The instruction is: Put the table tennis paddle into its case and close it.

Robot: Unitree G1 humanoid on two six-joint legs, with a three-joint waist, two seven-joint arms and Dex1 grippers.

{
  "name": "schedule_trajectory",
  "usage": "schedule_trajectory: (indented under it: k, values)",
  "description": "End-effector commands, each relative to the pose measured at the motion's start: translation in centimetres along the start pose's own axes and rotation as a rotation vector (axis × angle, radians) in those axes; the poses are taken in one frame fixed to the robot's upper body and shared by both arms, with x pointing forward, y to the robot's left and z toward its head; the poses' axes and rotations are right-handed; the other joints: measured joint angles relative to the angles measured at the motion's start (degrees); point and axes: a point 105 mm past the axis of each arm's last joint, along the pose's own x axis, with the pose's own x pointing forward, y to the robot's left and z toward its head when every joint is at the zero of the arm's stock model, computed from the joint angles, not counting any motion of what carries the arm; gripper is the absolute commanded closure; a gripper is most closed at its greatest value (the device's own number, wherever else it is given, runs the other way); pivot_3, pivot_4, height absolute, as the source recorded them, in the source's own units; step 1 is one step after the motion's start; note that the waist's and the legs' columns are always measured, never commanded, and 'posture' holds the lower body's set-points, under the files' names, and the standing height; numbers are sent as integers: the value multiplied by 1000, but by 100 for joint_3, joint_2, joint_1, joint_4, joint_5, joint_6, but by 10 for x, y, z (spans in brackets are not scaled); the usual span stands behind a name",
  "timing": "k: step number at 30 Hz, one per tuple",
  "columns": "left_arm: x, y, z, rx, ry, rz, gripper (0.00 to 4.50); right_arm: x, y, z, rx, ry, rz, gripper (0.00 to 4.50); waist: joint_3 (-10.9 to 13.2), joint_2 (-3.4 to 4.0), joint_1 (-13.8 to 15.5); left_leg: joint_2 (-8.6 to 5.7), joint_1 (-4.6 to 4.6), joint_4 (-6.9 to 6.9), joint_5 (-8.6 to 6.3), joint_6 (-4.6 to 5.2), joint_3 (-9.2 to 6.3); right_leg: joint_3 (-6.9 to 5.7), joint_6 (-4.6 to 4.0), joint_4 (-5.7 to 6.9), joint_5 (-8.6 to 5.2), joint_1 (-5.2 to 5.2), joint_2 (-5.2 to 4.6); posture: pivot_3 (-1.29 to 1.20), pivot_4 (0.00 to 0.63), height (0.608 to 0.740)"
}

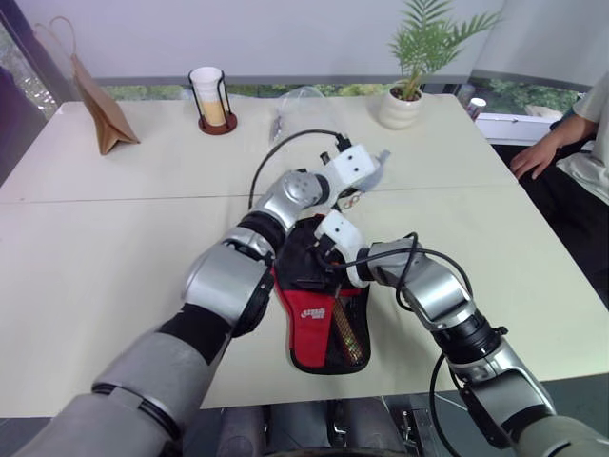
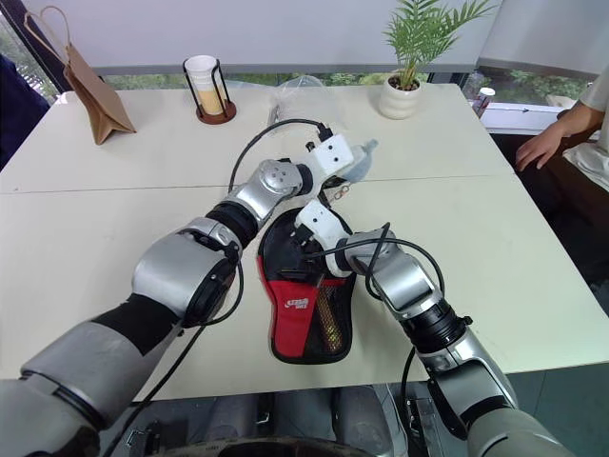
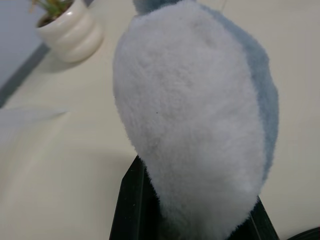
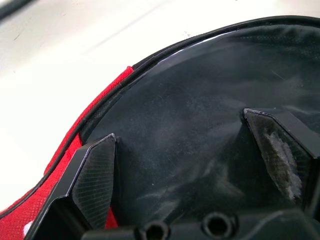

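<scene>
Office room, pale tables (image 1: 114,171), potted plant (image 1: 419,57), windows

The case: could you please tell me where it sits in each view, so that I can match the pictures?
Left eye view: case low centre, between the two arms.
Right eye view: low centre again.
Right wrist view: black face with red rim, close up.
Left wrist view: faces a fluffy toy instead.
Shared landmark: the right gripper, open over the case's round end.

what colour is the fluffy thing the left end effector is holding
White with a grey-blue side; the plush toy shows best in the left wrist view.
</scene>
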Motion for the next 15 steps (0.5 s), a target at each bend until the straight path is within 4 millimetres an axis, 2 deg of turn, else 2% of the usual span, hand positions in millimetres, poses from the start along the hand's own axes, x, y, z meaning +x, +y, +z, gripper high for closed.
schedule_trajectory:
  k: [1,3,4,9,10,15]
  values:
    - [-1,8,51,-9,-162,-22,4305,16,32,-71,182,232,117,0,-1,1,0,0,0,0,0,0,0,0,0,-1,0,0,0,0,150,740]
    - [-4,10,44,-27,-143,-37,3282,16,31,-70,181,230,117,0,-1,2,-1,0,0,0,0,0,-1,-1,0,-1,0,0,0,0,150,740]
    - [-6,12,41,-36,-134,-40,2950,15,30,-70,179,229,116,0,-1,2,-2,0,-1,-1,0,0,-2,-1,0,-2,0,0,0,0,150,740]
    - [-16,18,33,-151,-154,-97,361,15,23,-69,164,229,107,0,-2,3,-5,0,-1,-3,-1,1,-5,-4,0,-5,0,1,0,0,150,740]
    - [-18,18,35,-196,-175,-121,141,15,21,-69,163,230,105,0,-2,3,-6,0,-1,-3,-1,1,-6,-4,0,-7,0,2,0,0,150,740]
    - [-32,39,33,-260,-205,-73,141,13,11,-70,141,234,95,0,-6,9,-27,0,-1,-4,-1,1,-10,-8,-2,-15,0,7,0,0,150,740]
